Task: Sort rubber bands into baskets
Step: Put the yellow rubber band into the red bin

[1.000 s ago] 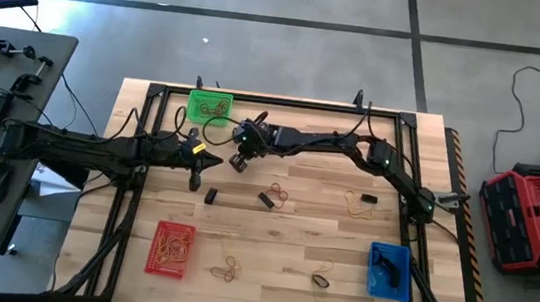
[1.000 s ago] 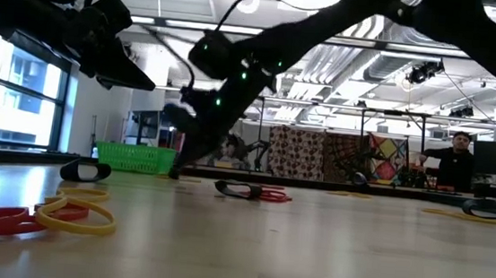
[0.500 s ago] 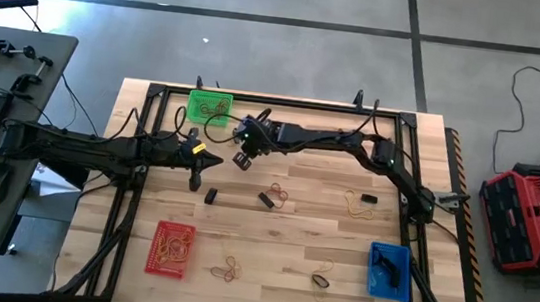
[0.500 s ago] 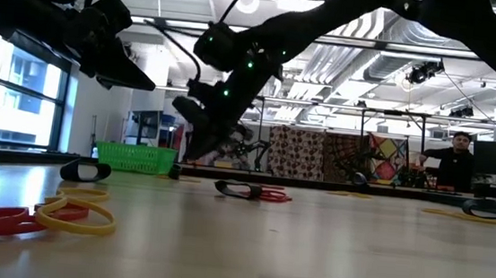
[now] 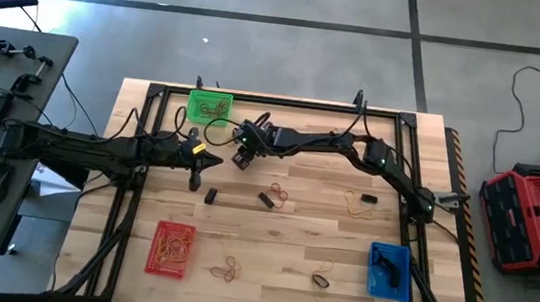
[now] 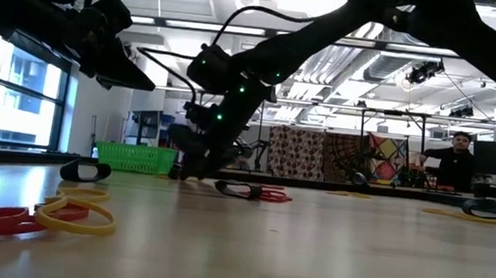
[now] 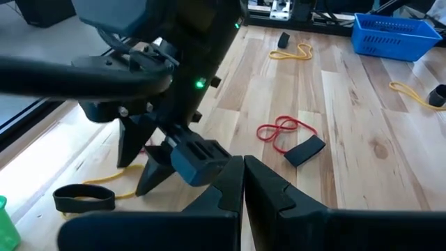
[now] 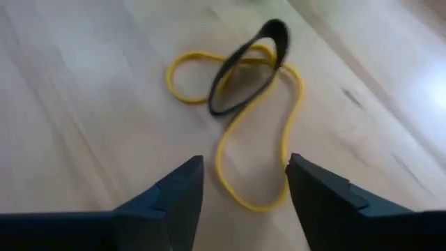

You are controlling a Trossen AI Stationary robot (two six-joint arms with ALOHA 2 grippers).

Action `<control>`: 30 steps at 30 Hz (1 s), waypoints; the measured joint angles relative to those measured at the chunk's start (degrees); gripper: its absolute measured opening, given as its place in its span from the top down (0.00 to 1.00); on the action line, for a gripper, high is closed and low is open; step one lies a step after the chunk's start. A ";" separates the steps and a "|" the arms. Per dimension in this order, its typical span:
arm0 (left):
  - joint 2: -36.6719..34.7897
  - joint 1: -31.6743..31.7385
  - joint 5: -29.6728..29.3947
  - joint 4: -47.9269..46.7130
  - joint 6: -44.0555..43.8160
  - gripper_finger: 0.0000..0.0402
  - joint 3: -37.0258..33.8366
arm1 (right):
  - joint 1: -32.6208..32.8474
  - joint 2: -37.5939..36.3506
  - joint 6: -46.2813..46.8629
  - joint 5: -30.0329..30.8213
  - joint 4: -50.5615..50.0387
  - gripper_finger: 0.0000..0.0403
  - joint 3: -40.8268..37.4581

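Wooden and pale, the desk (image 5: pixel 270 247) carries everything: three baskets and many loose rubber bands. Two dark arms reach over it. The left arm comes in from the left side and its left claw (image 5: pixel 198 164) is fully closed with nothing held, hovering near the middle. The right arm stretches from the right side toward the far left, and its right claw (image 5: pixel 240 155) stands half open and empty, low over the wood just to the right of the green basket (image 5: pixel 208 105).

The red basket (image 5: pixel 171 247) sits near left with bands inside, and the blue basket (image 5: pixel 388 271) sits near right.

Directly ahead of the open right claw, in its wrist view, lie a yellow band (image 8: pixel 240 132) and a black band (image 8: pixel 245 68) that crosses over it. The yellow loop is stretched long, and its long axis runs roughly away from the claw, with one end lying between the two fingers (image 8: pixel 171 199). The black loop lies slanted across the far part of the yellow one. I judge the right arm is clearly the nearer one for this pair. Other bands, red (image 5: pixel 280 191) and tan (image 5: pixel 358 207), lie scattered around the middle and right.
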 joint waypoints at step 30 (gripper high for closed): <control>0.00 0.00 0.07 -0.42 -0.02 0.99 0.00 | 0.62 -0.15 -4.48 -2.27 0.02 0.99 0.00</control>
